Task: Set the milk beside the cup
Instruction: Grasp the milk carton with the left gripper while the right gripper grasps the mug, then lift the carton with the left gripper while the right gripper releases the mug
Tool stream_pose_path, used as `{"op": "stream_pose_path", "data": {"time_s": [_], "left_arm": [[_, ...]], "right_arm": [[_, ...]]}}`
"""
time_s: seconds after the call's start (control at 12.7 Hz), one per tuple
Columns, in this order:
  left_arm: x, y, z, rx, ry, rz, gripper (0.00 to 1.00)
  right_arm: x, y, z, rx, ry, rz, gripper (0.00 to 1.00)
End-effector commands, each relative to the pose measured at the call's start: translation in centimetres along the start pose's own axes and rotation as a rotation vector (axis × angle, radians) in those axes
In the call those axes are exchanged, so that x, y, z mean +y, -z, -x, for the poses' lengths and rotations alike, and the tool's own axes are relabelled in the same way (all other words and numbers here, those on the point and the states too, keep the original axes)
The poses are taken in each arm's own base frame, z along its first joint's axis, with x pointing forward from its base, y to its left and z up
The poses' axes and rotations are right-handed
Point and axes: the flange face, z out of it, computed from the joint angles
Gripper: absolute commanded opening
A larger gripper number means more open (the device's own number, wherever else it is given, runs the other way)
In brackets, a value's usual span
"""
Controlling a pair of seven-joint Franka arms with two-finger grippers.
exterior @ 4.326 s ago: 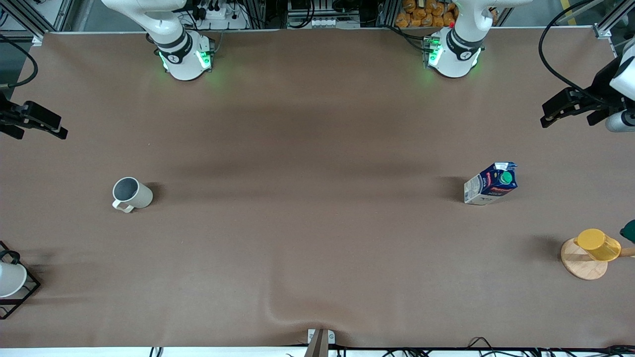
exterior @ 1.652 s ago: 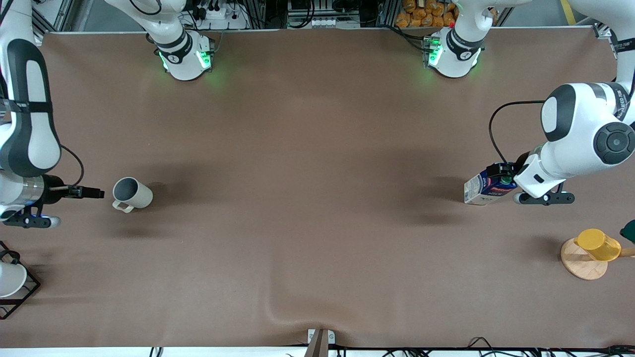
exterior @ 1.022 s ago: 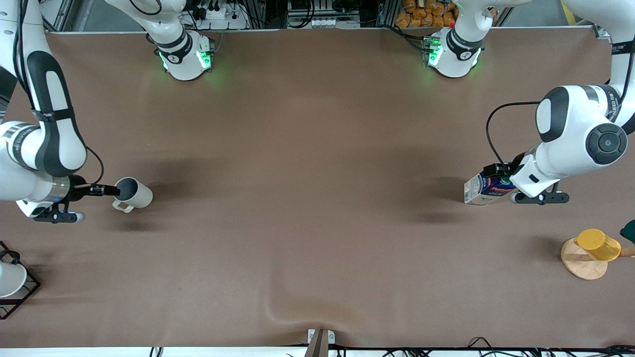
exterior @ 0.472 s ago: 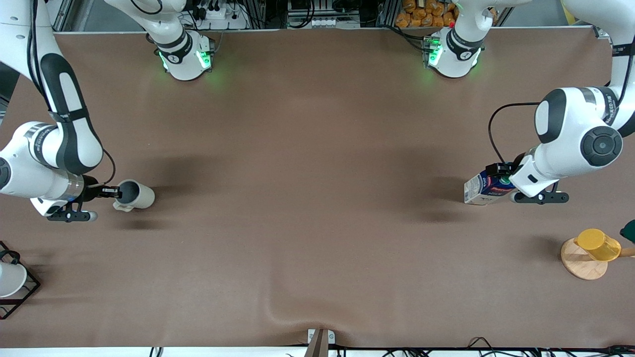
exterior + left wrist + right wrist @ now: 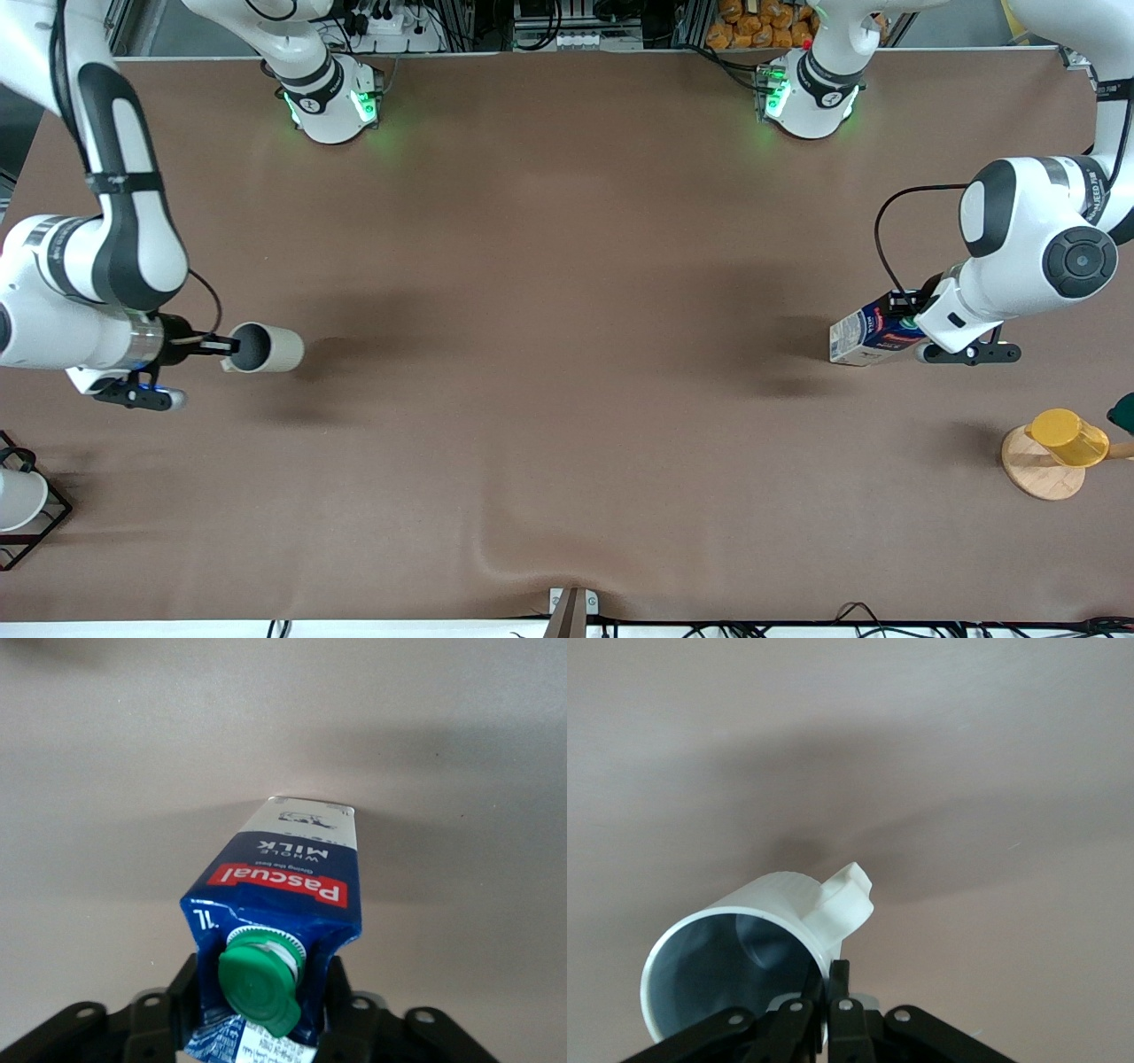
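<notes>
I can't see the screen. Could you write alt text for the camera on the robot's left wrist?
A small dark blue gable-top milk carton with a red band, pale base and round green cap fills the middle, gripped near its top by the left gripper and its black fingers. Plain brown table lies around it.

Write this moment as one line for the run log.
left tool: shut on milk | right tool: shut on cup rim, cup lifted | milk and cup far apart
</notes>
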Motion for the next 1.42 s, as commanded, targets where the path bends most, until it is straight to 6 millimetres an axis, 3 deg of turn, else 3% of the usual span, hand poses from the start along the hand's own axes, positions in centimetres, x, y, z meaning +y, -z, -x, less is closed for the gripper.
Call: {"op": "stream_pose_path", "data": {"time_s": [0.0,0.24,0.47,0.71,0.94,1.18,1.34], "left_arm": [[0.2,-0.3,-0.6,0.019,-0.031,-0.016,0.53],[0.7,1.6,-1.1,0.054,-0.038,-0.017,0.54],[1.5,4.6,-0.3,0.09,-0.086,-0.019,0.53],[2.9,8.8,0.3,0.053,-0.1,-0.024,0.54],[5.8,11.1,1.1,0.018,-0.117,-0.024,0.54],[10.4,13.4,2.4,-0.003,-0.089,-0.031,0.54],[14.4,14.3,3.4,0.004,-0.07,-0.035,0.54]], "right_arm": [[-8.5,0.9,2.3,-0.003,-0.105,-0.011,0.0],[-19.7,0.4,6.4,-0.002,-0.236,-0.041,0.0],[-26.8,-0.7,9.5,0.043,-0.321,-0.075,0.0],[-32.1,-4.7,10.8,0.096,-0.407,-0.109,0.0],[-37.6,-9.9,13.1,0.137,-0.466,-0.132,0.0],[-42.7,-13.3,14.3,0.157,-0.516,-0.149,0.0],[-43.6,-13.6,15.0,0.158,-0.524,-0.15,0.0]]}}
